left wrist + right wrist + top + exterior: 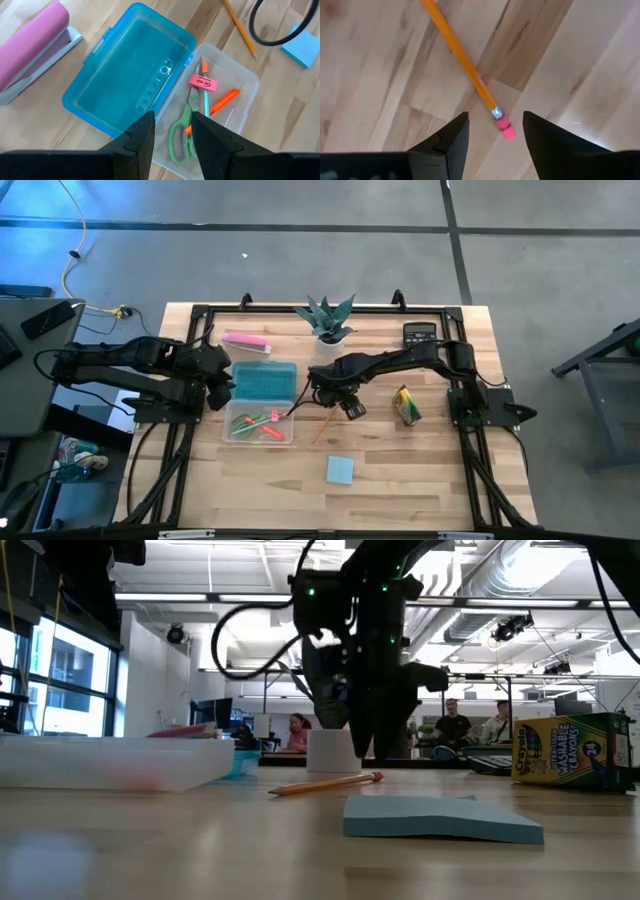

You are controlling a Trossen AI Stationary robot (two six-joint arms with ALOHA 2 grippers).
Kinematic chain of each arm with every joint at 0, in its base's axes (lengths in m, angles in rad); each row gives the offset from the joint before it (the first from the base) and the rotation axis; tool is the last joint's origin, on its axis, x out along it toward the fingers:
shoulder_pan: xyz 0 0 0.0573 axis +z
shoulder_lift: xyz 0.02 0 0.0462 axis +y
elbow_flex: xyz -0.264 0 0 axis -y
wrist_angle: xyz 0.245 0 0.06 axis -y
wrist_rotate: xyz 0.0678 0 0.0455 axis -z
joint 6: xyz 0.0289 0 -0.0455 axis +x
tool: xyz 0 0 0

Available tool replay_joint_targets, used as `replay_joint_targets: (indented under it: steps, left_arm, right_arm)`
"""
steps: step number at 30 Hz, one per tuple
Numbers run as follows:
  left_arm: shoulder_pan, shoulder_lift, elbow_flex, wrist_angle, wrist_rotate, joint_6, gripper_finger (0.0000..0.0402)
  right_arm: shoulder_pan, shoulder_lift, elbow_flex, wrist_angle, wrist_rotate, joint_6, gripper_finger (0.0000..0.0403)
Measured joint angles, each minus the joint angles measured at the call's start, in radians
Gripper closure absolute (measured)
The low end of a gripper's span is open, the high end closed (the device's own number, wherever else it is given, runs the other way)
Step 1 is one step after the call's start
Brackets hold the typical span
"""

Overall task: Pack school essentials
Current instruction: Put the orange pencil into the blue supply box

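An orange pencil [322, 427] lies flat on the table, its pink eraser end [506, 129] toward the far side. My right gripper [495, 115] hangs over it, open, a finger on either side of the eraser end, touching nothing. The clear pencil box [235, 432] stands open, its teal lid [127, 75] folded back flat. In it lie the green-handled scissors [182, 135], pink eraser [202, 82], teal pencil [205, 100] and red pen [222, 101]. My left gripper [172, 117] hovers open over the box's hinge side. The blue sticky-note pad [340, 470] and the crayon box [405, 405] lie on the table.
A long pink bar [246, 341] lies beyond the lid. A potted plant [327, 317] and a black calculator [420, 333] stand near the far edge. The sticky-note pad sits close to the near edge. People sit in the room behind the table [455, 725].
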Motion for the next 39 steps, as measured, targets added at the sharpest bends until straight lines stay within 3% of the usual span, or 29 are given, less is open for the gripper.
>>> replay_joint_targets:
  steps: [16, 32, 39]
  left_arm:
    - [0.0, 0.0, 0.0, 0.0, -0.001, 0.004, 0.0284]
    - [0.0, 0.0, 0.0, 0.0, -0.007, 0.05, 0.0284]
    - [0.0, 0.0, 0.0, 0.0, -0.009, 0.057, 0.0284]
  right_arm:
    - [-0.002, 0.098, 0.007, 0.002, 0.016, 0.008, 0.0233]
    - [0.004, 0.103, 0.004, -0.027, -0.008, 0.008, 0.0391]
    - [0.024, 0.103, 0.004, -0.041, -0.004, 0.009, 0.0392]
